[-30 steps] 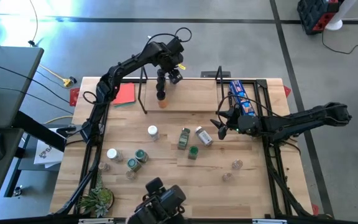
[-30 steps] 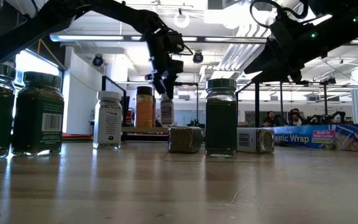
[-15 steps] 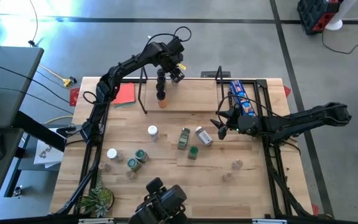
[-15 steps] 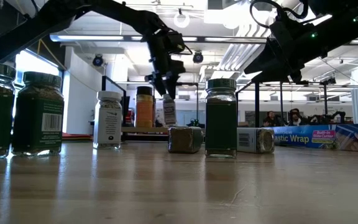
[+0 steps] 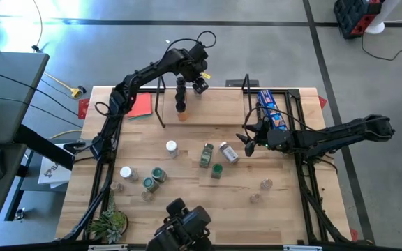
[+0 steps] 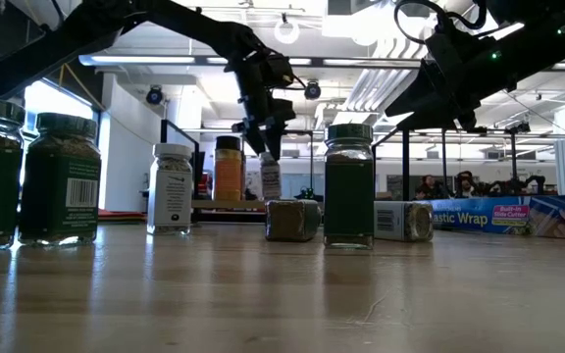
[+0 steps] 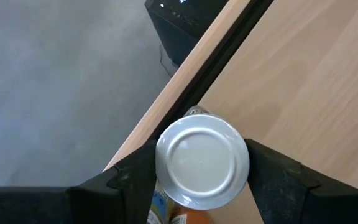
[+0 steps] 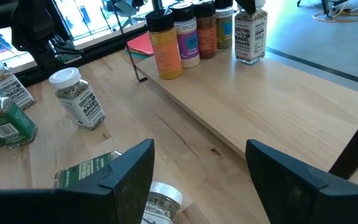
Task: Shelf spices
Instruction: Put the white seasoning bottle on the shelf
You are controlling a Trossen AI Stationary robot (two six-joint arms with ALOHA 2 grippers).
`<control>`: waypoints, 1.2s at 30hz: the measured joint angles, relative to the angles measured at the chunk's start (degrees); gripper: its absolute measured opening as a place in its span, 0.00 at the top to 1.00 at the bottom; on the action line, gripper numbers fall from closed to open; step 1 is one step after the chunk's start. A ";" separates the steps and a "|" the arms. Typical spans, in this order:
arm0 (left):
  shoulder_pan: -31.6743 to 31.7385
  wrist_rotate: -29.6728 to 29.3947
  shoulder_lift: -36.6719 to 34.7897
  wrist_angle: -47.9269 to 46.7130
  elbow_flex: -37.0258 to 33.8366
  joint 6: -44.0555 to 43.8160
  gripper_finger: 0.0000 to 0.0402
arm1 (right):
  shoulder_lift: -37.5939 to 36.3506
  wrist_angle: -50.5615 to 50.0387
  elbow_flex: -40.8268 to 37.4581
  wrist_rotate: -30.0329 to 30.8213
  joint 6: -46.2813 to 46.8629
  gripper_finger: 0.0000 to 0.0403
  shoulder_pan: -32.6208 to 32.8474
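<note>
**A:** Lowered a touch since a second ago: the white-lidded clear glass spice jar (image 7: 202,163) now stands on the low light-wood shelf (image 5: 215,108).

**B:** And nearest the front edge?

**A:** Two green-lidded glass jars (image 5: 154,179) sit at eight o'clock from the table's middle. At ten o'clock stands a white-capped jar (image 5: 171,147). Around the middle, two jars lie tipped over (image 5: 206,155) and a small green-lidded jar (image 5: 217,169) stands upright.

**B:** The right gripper?

**A:** The right gripper (image 8: 199,149) hovers at three o'clock, above the tabletop. Its fingers are spread wide with nothing between them.

**B:** Farther back?

**A:** The shelf is at twelve o'clock. The left gripper (image 5: 195,80) reaches down over its nine o'clock end. Its fingers are set against both sides of the white lid, holding that jar. Just beside it, four more jars line up on the board, starting with an orange black-capped jar (image 8: 165,46).
</note>
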 joint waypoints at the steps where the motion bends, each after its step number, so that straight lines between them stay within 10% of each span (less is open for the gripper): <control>1: 0.00 -0.03 0.00 0.10 -0.02 0.02 0.46 | 0.00 -0.02 0.00 0.00 0.00 0.39 0.00; 36: 0.15 0.09 0.02 0.07 0.00 -0.39 0.32 | 0.00 -0.04 0.02 0.00 -0.01 0.39 0.00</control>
